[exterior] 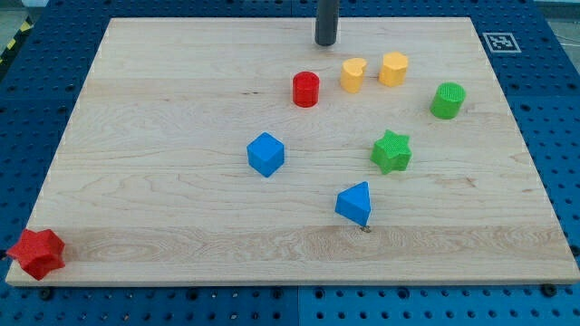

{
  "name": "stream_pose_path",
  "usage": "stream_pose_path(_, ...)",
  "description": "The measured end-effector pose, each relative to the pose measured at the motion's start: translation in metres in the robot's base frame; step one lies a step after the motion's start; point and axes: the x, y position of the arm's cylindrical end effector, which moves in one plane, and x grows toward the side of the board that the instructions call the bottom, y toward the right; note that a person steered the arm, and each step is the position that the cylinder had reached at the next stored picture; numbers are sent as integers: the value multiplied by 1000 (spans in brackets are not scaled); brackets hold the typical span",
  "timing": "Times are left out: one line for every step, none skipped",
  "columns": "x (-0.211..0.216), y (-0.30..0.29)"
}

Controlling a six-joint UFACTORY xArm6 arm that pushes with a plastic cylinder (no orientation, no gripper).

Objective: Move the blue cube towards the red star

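The blue cube (265, 154) sits near the middle of the wooden board (163, 109). The red star (37, 253) lies at the board's bottom left corner, far down and to the left of the cube. My tip (325, 43) stands near the view's top edge, above and to the right of the blue cube, just above the red cylinder (306, 90). It touches no block.
A yellow heart-like block (353, 74) and a yellow hexagon block (393, 69) lie right of the red cylinder. A green cylinder (448, 100) and a green star (391, 151) are at the right. A blue triangular block (354, 204) lies below the green star.
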Motion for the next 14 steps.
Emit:
stream_pose_path(-13,0)
stream_pose_path(-13,0)
stream_pose_path(0,0)
stream_pose_path(38,0)
stream_pose_path(74,-3)
stream_pose_path(116,-14)
stream_pose_path(149,-28)
stream_pose_path(171,-46)
stream_pose_path(197,-62)
stream_pose_path(220,-75)
stream_pose_path(242,-85)
stream_pose_path(262,-91)
stream_pose_path(275,-91)
stream_pose_path(288,-91)
